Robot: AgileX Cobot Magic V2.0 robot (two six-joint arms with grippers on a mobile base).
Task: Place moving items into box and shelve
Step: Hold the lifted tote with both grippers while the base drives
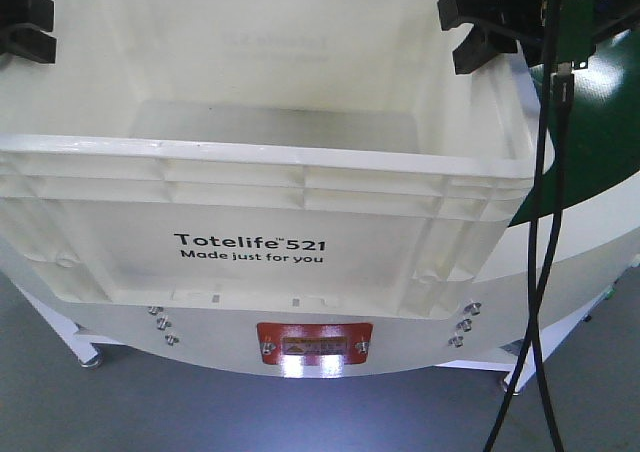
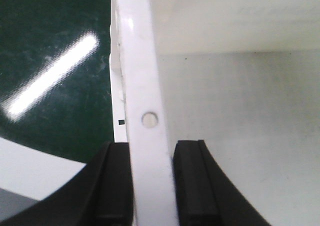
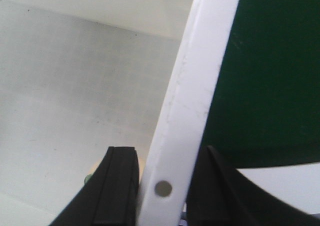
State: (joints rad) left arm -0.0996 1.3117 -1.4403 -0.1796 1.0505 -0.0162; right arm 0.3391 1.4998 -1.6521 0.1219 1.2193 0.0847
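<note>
White plastic box (image 1: pixel 250 222), printed "Totelife 521", is being held open side up above the green-topped table (image 1: pixel 605 122), filling the centre of the front view. Left gripper (image 1: pixel 30 27), at 10 o'clock, is straddling the box's side rim, jaws pressing on both faces. Right gripper (image 1: pixel 490 30), at 2 o'clock, is clamping the opposite rim likewise. Black cables (image 1: pixel 545 272) are hanging at 3 o'clock.

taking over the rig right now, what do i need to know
Left gripper: shut on the box at its left rim.
Right gripper: shut on the right rim.
The box is held above the green-topped table, print side toward the front camera; a tan item with a green spot is visible inside.
Done: both rims reached. Left: shelve the box.
</note>
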